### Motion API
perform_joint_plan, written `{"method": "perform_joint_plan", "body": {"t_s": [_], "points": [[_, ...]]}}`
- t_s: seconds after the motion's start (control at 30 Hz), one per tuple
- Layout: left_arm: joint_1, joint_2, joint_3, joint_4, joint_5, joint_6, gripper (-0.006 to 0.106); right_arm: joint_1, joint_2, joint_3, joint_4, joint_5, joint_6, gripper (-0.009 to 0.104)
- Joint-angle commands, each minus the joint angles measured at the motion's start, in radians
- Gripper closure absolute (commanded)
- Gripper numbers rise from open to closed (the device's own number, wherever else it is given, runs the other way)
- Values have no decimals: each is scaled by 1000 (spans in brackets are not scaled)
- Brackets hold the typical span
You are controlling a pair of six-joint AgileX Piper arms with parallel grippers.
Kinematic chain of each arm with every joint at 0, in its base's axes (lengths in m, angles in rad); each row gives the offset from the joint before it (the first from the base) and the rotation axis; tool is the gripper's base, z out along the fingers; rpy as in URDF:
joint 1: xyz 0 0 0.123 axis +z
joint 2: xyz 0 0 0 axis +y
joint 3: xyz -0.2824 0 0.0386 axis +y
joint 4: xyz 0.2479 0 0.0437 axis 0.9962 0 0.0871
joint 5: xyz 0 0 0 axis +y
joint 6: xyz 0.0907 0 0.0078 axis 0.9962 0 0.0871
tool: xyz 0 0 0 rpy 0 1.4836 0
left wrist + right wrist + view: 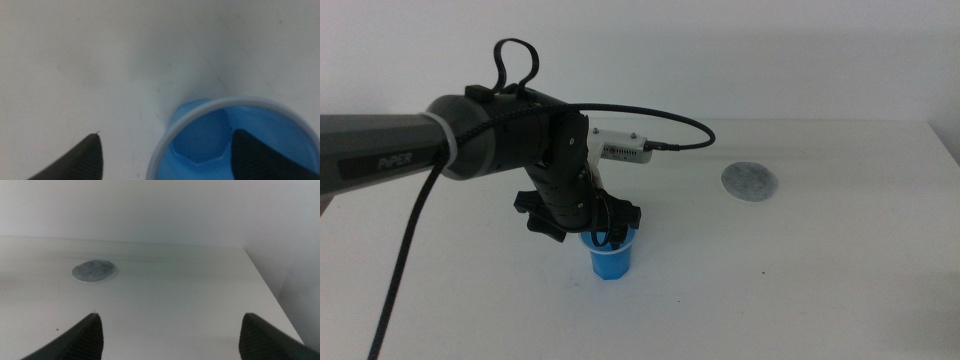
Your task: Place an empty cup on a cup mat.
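Near the front-middle of the tabletop (820, 290), the left claw (598, 226) sits right on top of the cup (611, 255), and it looks set up for a rim pinch. In the left wrist view one jaw is inside the cup and the other is outside, with the pale rim between them. They're spread apart, not clamped yet, and the cup stands upright on its base. It's empty too. The cup mat (750, 181) lies well off to the right and farther back, bare. The right claw (170, 335) waits out of the middle view, jaws wide, gripping nothing, looking toward the mat.
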Motion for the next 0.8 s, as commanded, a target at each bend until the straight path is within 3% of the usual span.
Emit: {"method": "perform_joint_plan", "body": {"t_s": [0.0, 0.1, 0.3, 0.37, 0.53, 0.77], "points": [[-3, 5, 1, -11, -7, -15, 22, -7, -5, 3, -6, -5, -4, 2], [-3, 9, 1, -11, -7, -15, 38, -7, -5, 3, -6, -5, -4, 2], [-3, 9, 1, -45, -6, -15, 90, -7, -5, 3, -6, -5, -4, 2], [-3, 7, -16, -68, -5, -11, 102, -7, -5, 3, -6, -5, -4, 2], [-4, 23, -172, -131, 68, -16, 102, -7, -5, 3, -6, -5, -4, 2], [-43, 192, -600, -133, 220, -36, 102, -7, -5, 3, -6, -5, -4, 2]]}}
